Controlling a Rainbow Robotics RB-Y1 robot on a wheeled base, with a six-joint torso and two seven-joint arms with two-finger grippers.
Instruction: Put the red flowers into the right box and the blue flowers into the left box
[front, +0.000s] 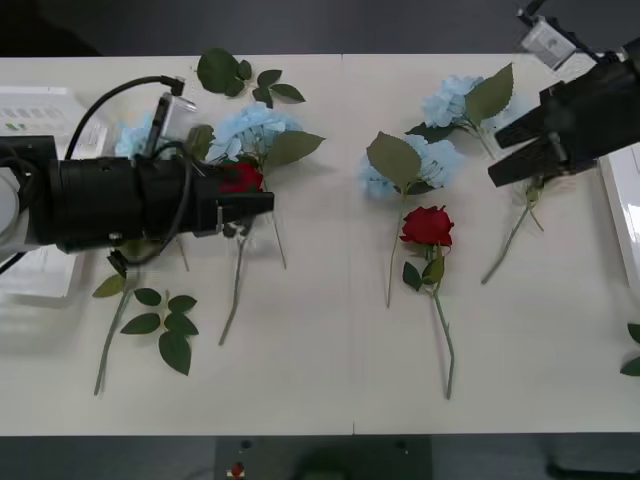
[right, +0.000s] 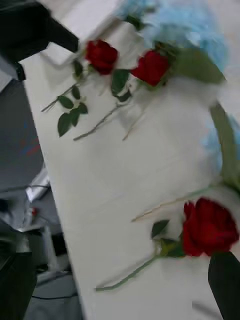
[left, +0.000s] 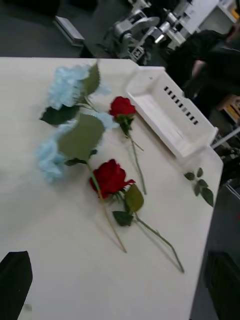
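My left gripper (front: 255, 208) hangs open over a red flower (front: 240, 177) whose head lies among blue flowers (front: 256, 127). A second red flower (front: 427, 225) lies at mid-table below another blue flower cluster (front: 432, 160). My right gripper (front: 495, 160) is open over the far right, above a third red flower (right: 207, 232); in the front view only that flower's stem (front: 508, 243) shows. The right box (front: 626, 205) sits at the right edge. The left box (front: 35, 110) is partly hidden behind my left arm. In the left wrist view, two red flowers (left: 111, 177) lie short of the right box (left: 170, 112).
Bloomless leaf sprigs lie at the front left (front: 165, 322), back left (front: 240, 75) and right edge (front: 632, 352). More blue flowers lie at the back right (front: 452, 98) and behind my left arm (front: 133, 137). The table's front strip (front: 330, 390) is bare.
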